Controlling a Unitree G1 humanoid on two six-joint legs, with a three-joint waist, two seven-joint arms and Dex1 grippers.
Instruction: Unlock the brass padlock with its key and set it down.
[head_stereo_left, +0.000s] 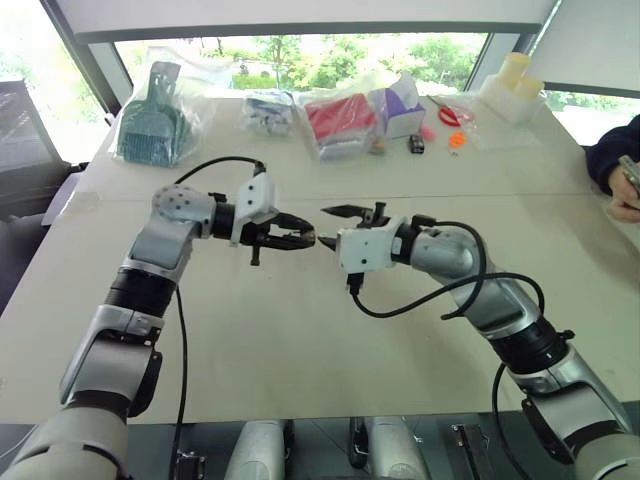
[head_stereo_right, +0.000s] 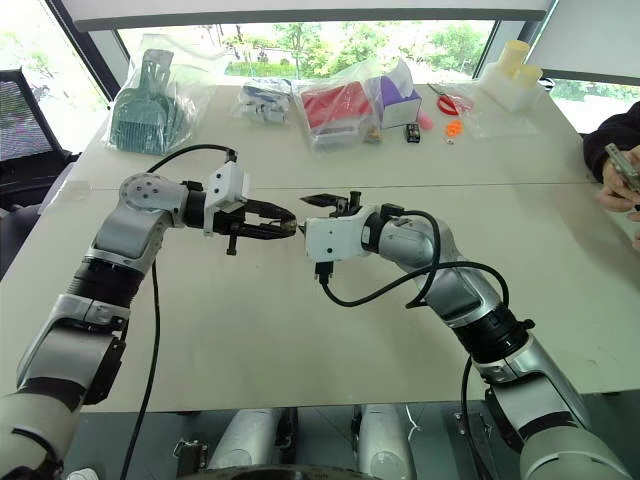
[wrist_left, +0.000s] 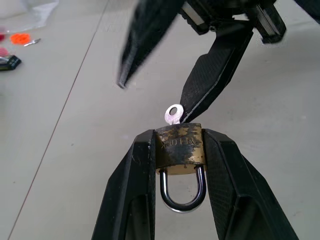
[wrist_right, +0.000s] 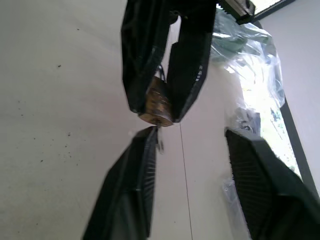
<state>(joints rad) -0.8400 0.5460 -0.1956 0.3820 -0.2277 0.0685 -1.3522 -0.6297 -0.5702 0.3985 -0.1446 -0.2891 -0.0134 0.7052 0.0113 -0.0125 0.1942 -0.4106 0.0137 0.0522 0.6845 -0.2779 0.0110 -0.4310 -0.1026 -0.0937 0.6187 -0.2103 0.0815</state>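
**Padlock clamped in left hand, key at right finger**

Padlock (wrist_left: 180, 149) is sitting pinched between the left hand's (wrist_left: 180, 150) two fingers in the left wrist view, shackle toward the wrist, silver key (wrist_left: 173, 114) sticking out of its body; one right finger is touching that key.

Right wrist view: the right hand (wrist_right: 192, 137) is standing spread, grasping nothing.

Head views: both hands are meeting above the counter (head_stereo_left: 300, 330).
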